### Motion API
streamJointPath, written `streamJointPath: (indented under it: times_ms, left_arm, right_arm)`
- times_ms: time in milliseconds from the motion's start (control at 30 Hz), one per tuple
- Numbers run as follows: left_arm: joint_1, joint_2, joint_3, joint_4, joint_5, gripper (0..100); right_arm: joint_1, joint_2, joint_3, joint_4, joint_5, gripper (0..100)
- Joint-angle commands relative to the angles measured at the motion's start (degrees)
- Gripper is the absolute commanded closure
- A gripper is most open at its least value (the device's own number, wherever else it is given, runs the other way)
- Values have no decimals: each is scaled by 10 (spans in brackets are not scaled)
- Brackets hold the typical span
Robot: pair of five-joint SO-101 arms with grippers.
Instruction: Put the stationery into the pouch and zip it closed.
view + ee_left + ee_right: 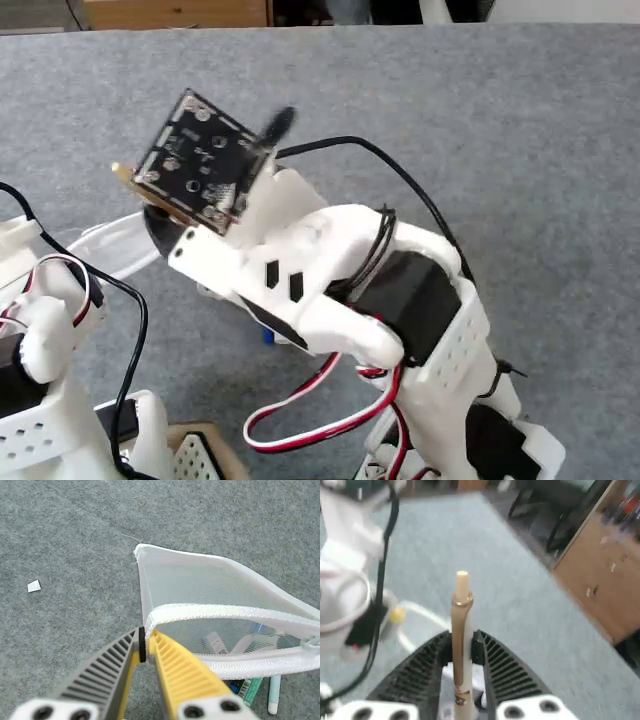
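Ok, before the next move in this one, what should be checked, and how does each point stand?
1. Right gripper shut on pen: ok.
2. Left gripper pinching the pouch at its rim: ok.
3. Pouch mouth open, zip edges apart: ok.
4. Pen lined up over the mouth: cannot tell.
5. Green item by the zip is inside the pouch: cannot tell.
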Motion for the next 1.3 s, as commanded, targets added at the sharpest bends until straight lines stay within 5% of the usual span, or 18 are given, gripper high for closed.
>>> streamJointPath:
  times_ms: [0,200,367,1033,1267]
  left_arm:
    - [-7,-6,-5,3,4,972]
    - [-7,-6,-5,3,2,972]
    - [-3,-6,-5,3,1,972]
    - [236,-6,-159,6,112,972]
    - [179,0,-26,4,112,971]
  right_arm:
    - [-6,-21,23,-72,-28,986]
    - [-6,-68,44,-222,-158,986]
    - [-7,-82,38,-233,-214,986]
    - [59,-198,171,-238,-219,986]
    - [65,-213,222,-258,-218,986]
